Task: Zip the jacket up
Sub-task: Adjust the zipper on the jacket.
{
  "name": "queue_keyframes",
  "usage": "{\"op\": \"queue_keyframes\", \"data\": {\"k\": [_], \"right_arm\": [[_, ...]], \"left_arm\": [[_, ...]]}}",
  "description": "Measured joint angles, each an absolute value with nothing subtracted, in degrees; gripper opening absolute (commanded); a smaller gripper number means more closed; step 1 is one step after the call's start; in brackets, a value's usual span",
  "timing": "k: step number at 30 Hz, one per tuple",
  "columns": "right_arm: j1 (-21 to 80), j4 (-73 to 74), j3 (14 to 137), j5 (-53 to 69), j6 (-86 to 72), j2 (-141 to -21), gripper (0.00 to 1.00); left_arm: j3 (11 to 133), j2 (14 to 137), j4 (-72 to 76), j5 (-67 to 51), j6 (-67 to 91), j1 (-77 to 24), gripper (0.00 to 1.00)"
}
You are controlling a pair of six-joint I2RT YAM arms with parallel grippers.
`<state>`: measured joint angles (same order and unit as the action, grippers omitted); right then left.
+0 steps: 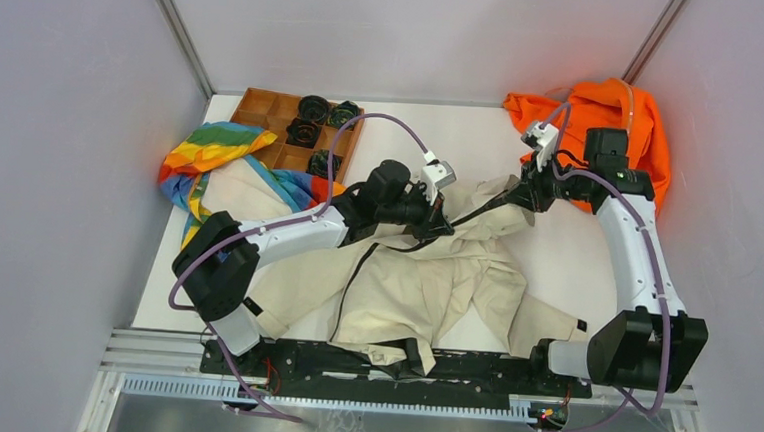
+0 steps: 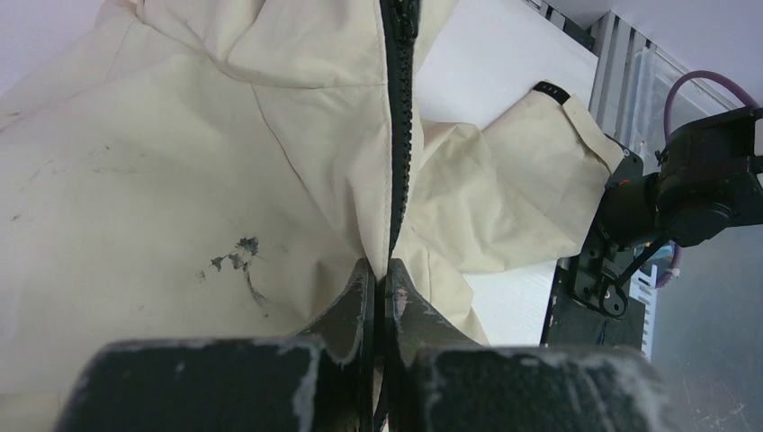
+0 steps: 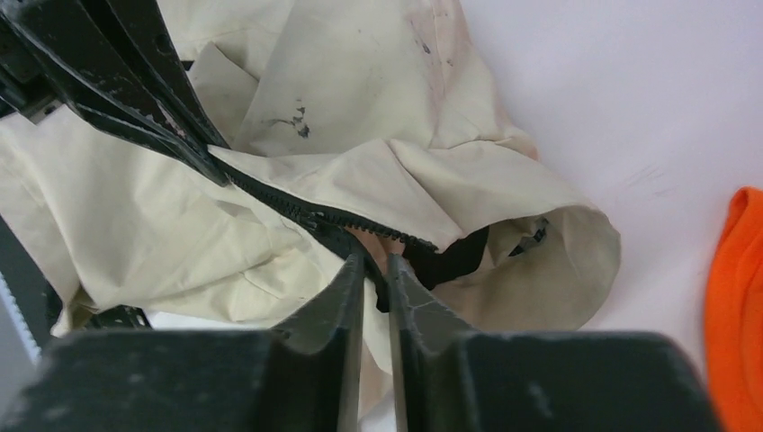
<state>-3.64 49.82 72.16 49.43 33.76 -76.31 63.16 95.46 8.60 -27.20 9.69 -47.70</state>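
Observation:
The cream jacket (image 1: 424, 279) lies crumpled across the middle of the white table. Its dark zipper (image 2: 400, 135) runs straight away from my left gripper (image 2: 380, 270), which is shut on the zipper edge of the fabric. In the top view the left gripper (image 1: 445, 223) and right gripper (image 1: 515, 197) have a stretch of the jacket between them. In the right wrist view the right gripper (image 3: 375, 261) is closing on the jacket's dark zipper edge (image 3: 270, 193) near the black-lined opening. A small black smudge (image 2: 236, 261) shows on the fabric.
An orange garment (image 1: 614, 120) lies at the back right, behind the right arm. A rainbow-striped cloth (image 1: 211, 160) sits at the back left, next to a wooden compartment tray (image 1: 264, 109) holding black parts. Grey walls enclose the table.

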Motion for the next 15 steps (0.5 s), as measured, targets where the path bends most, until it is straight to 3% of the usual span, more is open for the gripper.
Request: {"op": "queue_keyframes", "data": {"k": [3,15], "right_arm": [[-3.4,49.9,72.2,49.1,34.0,-76.5,0.01],[-1.6,52.4,77.4,39.2,38.3,-74.7,0.00]], "left_arm": [[63.2,95.5,8.7,-27.2,9.7,-47.7,0.02],[65.3,95.5,9.2,-25.7,9.7,-47.7,0.02]]}}
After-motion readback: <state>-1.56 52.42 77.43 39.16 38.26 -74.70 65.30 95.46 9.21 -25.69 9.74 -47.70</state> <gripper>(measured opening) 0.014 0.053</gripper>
